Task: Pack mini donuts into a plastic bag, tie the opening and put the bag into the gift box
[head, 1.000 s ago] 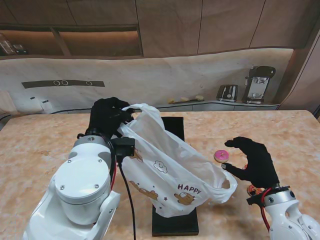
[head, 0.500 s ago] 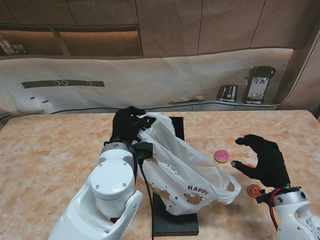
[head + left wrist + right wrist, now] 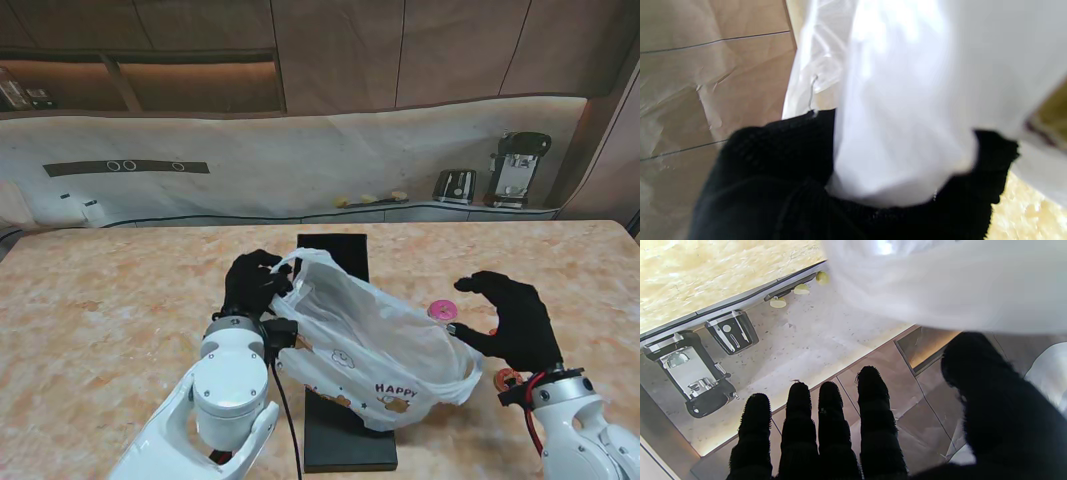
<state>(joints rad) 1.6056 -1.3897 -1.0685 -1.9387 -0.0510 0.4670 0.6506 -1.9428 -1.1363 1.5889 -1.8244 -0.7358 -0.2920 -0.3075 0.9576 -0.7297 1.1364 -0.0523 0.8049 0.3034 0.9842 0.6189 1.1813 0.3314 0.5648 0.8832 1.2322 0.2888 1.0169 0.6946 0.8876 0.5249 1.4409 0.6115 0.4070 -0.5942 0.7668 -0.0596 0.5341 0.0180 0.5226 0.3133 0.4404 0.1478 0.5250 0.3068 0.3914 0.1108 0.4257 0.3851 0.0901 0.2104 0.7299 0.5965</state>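
A white plastic bag [image 3: 385,340] printed with "HAPPY" and bears hangs slanted over the black gift box [image 3: 345,445]. My left hand [image 3: 255,285] is shut on the bag's bunched opening at the upper left; the left wrist view shows the white film [image 3: 900,100] pinched in the black fingers [image 3: 773,173]. My right hand [image 3: 512,322] is open at the bag's lower right end, thumb touching its corner, and the right wrist view shows its fingers [image 3: 830,413] spread with the film [image 3: 940,283] close by. A pink mini donut [image 3: 441,311] lies on the table beside that hand. An orange one [image 3: 508,379] peeks out by the wrist.
The marble table [image 3: 100,300] runs wide to both sides. Behind its far edge a counter holds a coffee machine [image 3: 518,168], a toaster [image 3: 455,185] and some small yellow items [image 3: 370,199]. My left forearm [image 3: 232,390] covers the table to the left of the box.
My left hand has swung right and come down with the bag's opening, so the bag hangs lower and flatter. My right hand drew away, then came back to the bag's corner.
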